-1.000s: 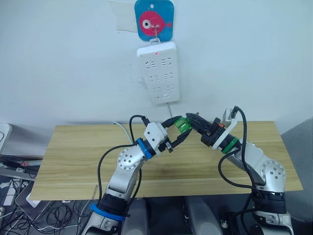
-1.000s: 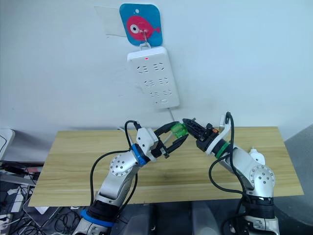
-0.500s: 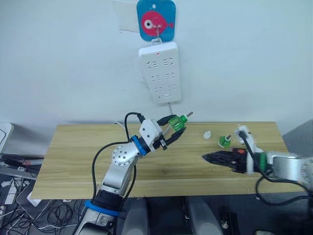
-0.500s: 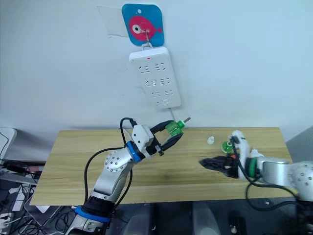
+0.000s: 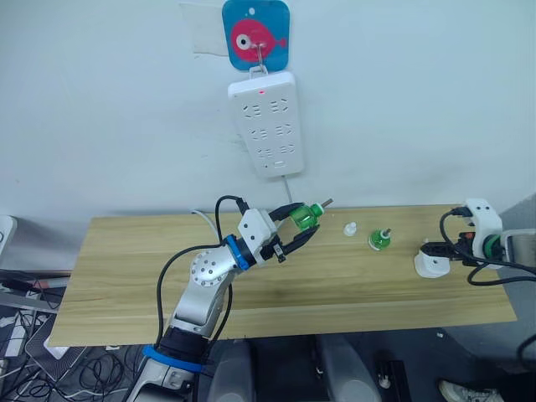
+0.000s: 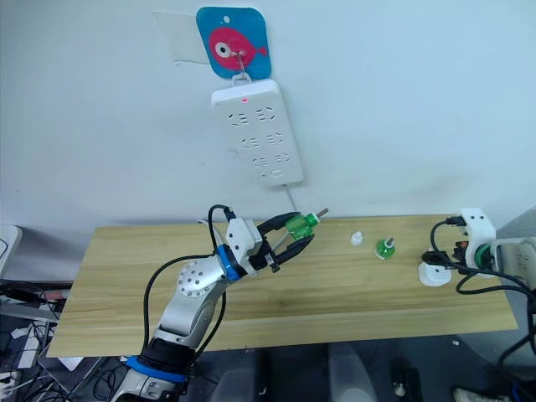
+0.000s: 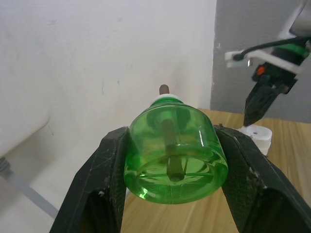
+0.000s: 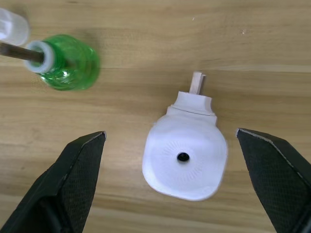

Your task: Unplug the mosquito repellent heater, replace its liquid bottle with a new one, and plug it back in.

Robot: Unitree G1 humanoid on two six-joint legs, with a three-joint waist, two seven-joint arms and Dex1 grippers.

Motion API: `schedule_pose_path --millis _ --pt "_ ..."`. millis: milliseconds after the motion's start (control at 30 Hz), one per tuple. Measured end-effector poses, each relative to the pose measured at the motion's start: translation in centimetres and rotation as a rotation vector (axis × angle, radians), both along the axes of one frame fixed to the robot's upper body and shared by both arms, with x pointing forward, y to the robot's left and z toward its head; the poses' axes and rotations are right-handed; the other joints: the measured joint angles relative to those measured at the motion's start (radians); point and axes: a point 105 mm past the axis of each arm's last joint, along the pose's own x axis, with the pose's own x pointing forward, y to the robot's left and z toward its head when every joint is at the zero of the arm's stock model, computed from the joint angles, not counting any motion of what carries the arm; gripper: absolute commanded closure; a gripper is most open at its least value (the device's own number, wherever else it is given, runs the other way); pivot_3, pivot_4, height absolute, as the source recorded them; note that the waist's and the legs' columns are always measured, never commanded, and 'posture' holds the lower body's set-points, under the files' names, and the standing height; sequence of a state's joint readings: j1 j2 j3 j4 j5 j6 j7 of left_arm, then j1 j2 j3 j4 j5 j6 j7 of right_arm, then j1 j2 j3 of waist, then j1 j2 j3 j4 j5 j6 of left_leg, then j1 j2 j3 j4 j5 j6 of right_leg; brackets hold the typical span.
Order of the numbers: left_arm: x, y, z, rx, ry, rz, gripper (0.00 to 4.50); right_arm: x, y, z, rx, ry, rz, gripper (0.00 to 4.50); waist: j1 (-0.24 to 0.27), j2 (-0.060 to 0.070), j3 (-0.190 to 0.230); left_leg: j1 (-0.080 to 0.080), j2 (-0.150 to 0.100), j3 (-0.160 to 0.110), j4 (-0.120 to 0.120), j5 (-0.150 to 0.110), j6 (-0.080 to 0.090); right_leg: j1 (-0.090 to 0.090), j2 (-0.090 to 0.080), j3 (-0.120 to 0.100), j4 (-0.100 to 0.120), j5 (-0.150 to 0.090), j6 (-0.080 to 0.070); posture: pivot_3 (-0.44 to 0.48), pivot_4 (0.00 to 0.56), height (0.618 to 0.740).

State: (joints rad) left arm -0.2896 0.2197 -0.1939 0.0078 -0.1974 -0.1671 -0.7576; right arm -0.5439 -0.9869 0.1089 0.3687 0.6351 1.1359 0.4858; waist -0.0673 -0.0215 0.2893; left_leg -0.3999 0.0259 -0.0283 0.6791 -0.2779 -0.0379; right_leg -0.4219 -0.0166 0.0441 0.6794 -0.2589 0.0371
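Head view: wooden table (image 5: 126,268) against white wall; left jaws (image 5: 303,226) clamp green bottle (image 5: 305,215); right jaws (image 8: 181,184) wide above heater (image 8: 185,158).

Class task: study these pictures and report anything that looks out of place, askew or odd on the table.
The mosquito repellent heater lies loose on the table, unplugged, with no bottle fitted. A small white cap sits off its bottle near the standing green bottle. Nothing looks spilled or damaged.
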Motion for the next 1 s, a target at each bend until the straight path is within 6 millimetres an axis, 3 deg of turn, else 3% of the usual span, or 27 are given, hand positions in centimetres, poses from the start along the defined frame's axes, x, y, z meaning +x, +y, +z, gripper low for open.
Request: schedule_pose_path --millis 267,600,700,800,1000 --pt "-0.4 0.4 -0.6 0.007 0.018 0.011 2.24 -0.3 -1.8 -2.1 -0.026 0.101 -0.116 0.01 0.008 0.000 0.000 0.000 0.000 0.000 0.000 0.000 0.001 0.000 -0.002 0.000 -0.001 0.000 0.000 -0.077 0.290 0.740" --pt "-0.9 0.1 -0.7 0.016 0.015 -0.003 2.24 0.0 -1.0 -4.0 0.034 0.144 -0.129 0.01 0.010 0.000 0.001 0.000 0.000 0.000 0.000 0.000 0.001 0.000 -0.002 0.000 0.000 0.000 0.000 -0.063 0.297 0.740" --pt "-0.9 0.2 -0.7 0.021 0.015 -0.003 2.24 0.0 -1.4 -4.1 0.026 0.136 -0.119 0.56 0.010 0.000 0.001 0.000 0.000 0.000 0.000 0.000 0.001 0.000 -0.002 0.000 0.000 0.000 0.000 -0.065 0.297 0.740" --pt "-0.9 0.3 -0.8 0.027 0.013 -0.004 2.24 0.2 -2.0 -3.7 0.012 0.110 -0.103 1.50 0.009 -0.001 0.001 0.001 0.000 0.000 0.000 0.000 0.001 0.002 -0.002 0.000 0.000 0.000 0.000 -0.070 0.293 0.740" --pt "-0.9 0.3 -0.8 0.030 0.014 -0.005 2.24 -0.2 -1.9 -3.8 0.043 0.115 -0.063 1.52 0.009 0.000 0.002 0.001 0.000 0.000 0.000 0.000 0.001 0.001 -0.002 0.000 0.000 0.000 0.000 -0.076 0.291 0.740"
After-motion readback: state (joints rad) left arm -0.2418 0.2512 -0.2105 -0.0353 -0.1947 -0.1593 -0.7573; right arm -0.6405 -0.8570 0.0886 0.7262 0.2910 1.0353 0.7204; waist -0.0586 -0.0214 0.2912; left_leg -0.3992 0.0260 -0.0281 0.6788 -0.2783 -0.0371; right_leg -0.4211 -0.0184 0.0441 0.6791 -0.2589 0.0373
